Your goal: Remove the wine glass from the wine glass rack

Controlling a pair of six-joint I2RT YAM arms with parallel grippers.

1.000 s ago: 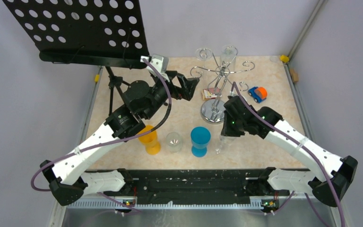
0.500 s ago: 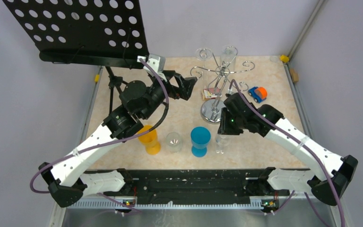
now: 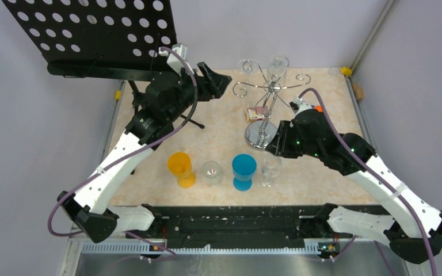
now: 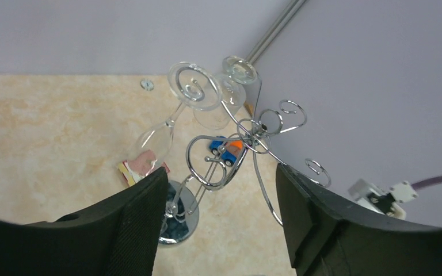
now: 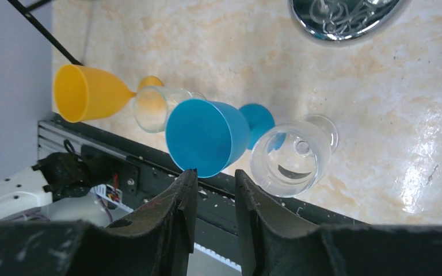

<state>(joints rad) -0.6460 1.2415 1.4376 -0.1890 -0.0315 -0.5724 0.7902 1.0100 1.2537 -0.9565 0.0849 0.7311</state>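
Left gripper: jaws wide apart, empty, short of the rack. Two glasses hang bowl-down from the rack's far arms. Right gripper: jaws narrowly parted, empty, near a standing glass.

the wine glass rack is shiny silver. the wine glass on it is clear. the table is creamy tan with cloudy marble swirls. there is an orange-yellow cup, a bright blue cup, a clear glass and a second clear glass. the music stand is black with rows of round holes. the toy car is blue and orange. the left arm and right arm are white and black. the cable is purple.
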